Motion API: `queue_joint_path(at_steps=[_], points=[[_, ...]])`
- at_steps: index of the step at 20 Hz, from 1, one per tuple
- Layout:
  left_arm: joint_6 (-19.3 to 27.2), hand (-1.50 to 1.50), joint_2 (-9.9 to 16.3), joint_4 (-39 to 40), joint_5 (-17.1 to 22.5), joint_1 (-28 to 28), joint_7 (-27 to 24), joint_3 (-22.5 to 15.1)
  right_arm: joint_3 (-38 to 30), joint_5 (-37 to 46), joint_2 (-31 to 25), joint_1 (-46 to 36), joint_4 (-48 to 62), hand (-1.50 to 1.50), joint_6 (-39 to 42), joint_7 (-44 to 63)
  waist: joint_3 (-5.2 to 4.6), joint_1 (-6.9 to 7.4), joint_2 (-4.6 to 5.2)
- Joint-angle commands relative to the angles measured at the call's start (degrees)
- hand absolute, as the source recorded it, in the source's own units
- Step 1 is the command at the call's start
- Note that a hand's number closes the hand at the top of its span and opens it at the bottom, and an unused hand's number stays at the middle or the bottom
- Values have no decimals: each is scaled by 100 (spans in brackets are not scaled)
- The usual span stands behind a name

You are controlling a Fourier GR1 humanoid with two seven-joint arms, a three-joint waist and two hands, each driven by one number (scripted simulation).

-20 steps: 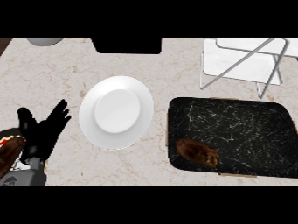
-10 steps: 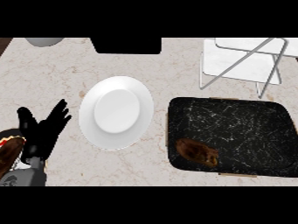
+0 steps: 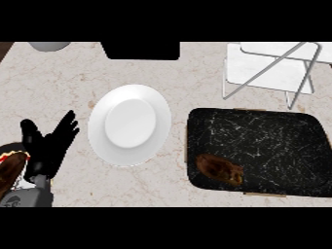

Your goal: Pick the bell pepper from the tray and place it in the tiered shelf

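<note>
We are resting our left hand released (fingers up) beside the plate; the bell pepper is lying in the tray.

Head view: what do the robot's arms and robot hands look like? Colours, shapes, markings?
Only the left one shows. The left robot hand is matte black all over, with slim fingers and a thumb on a narrow palm. It joins a grey forearm at the wrist, rounded, with a faint dark marking on its shell. No cables are visible. The right arm is out of view.
</note>
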Motion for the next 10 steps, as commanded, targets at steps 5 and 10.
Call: queue_joint_path(at_steps=[5,10], points=[[-101,0,56,141,86,135,82,94,-818,-886,106,-247,-15,-150,-410,222,-20,-32,-12],[-169,0,94,278,26,163,-68,91,-1084,-1042,-312,-258,-138,-150,-914,266,-23,-68,-8]])
